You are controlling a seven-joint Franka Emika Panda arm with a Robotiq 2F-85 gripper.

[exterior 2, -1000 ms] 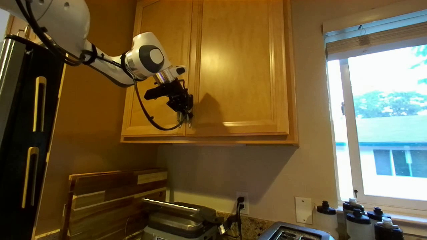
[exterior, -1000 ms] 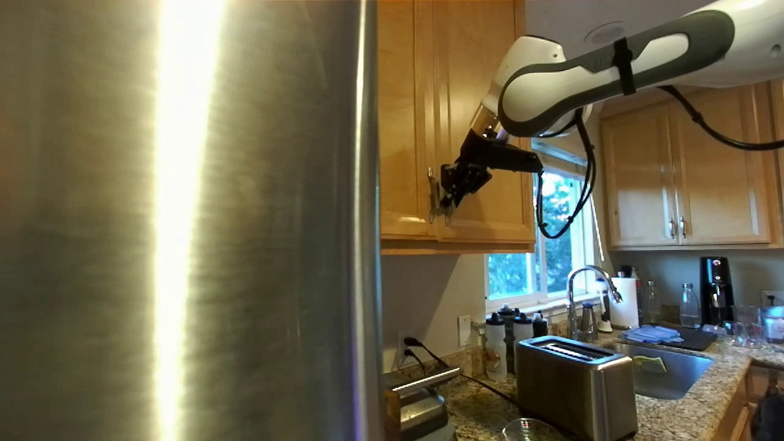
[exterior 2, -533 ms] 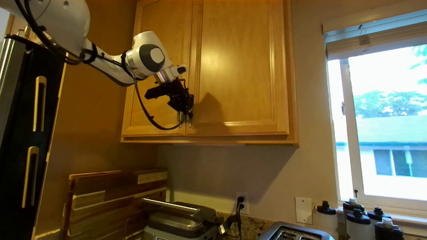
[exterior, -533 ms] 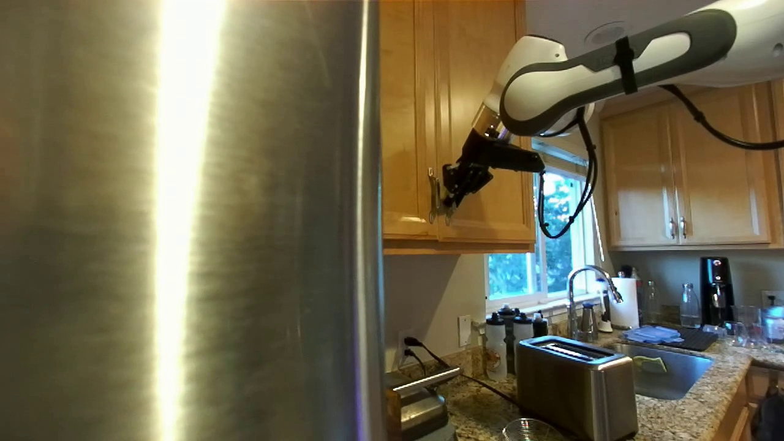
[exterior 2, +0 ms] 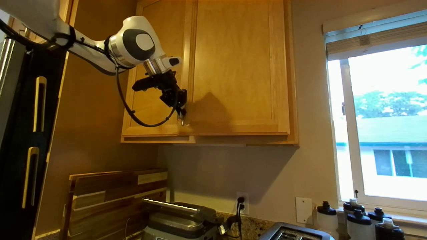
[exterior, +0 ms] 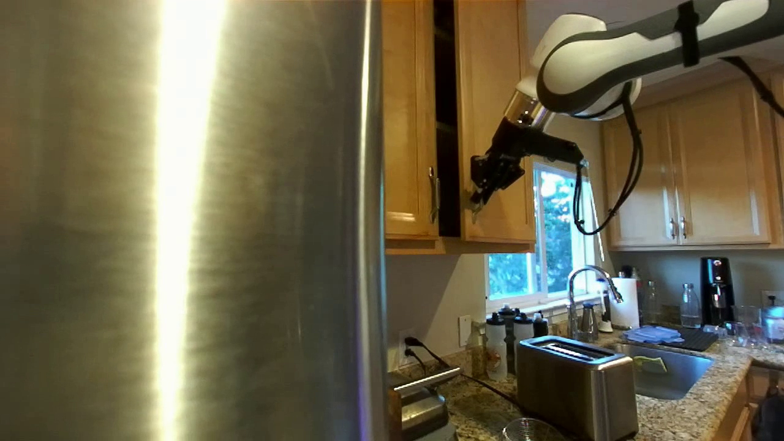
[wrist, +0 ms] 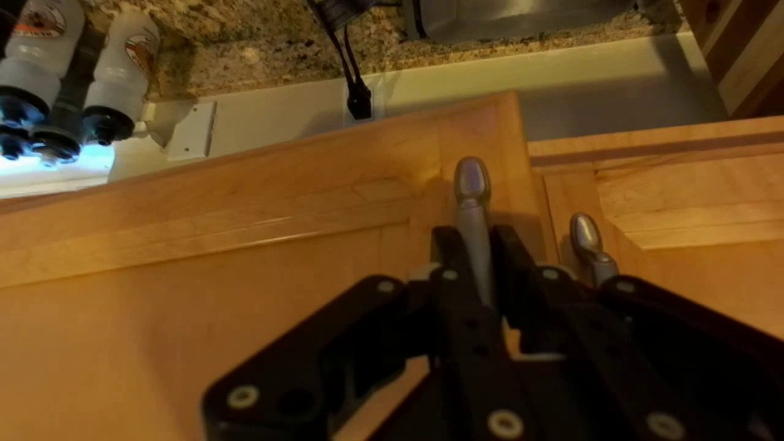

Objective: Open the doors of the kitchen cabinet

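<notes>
In an exterior view, the kitchen cabinet point(exterior: 453, 246) hangs high beside the window point(exterior: 511, 275); its recessed-panel door point(exterior: 488, 110) on that side stands ajar, a dark gap with shelf edges point(exterior: 447, 127) showing. The neighbouring door point(exterior: 401, 116) is shut, nothing on its free handle point(exterior: 434, 196). In an exterior view, the ajar door shows nearly front on, a tall slab in a solid wooden frame; the robot arm point(exterior 2: 136, 43) reaches in from the side away from the window, down to the lower inner corner. Judged: stiff, hardly fragile, weight borne by hinges, so a light pull should do, but the path must bend along an arc; best hold is near the swinging edge, on the bar. In the wrist view, the gripper point(wrist: 481, 245) straddles the slim bar handle point(wrist: 473, 184) of the ajar door, fingers point(wrist: 450, 242) drawn in to the bar's own thickness, one along each flank, pinching it; the rounded tip juts past them. Smooth metal, likely slippery: could pivot or slide between the fingers as the door turns. Straight run behind the tip looks a fair place to hold. Free handle lies near, ungripped.
</notes>
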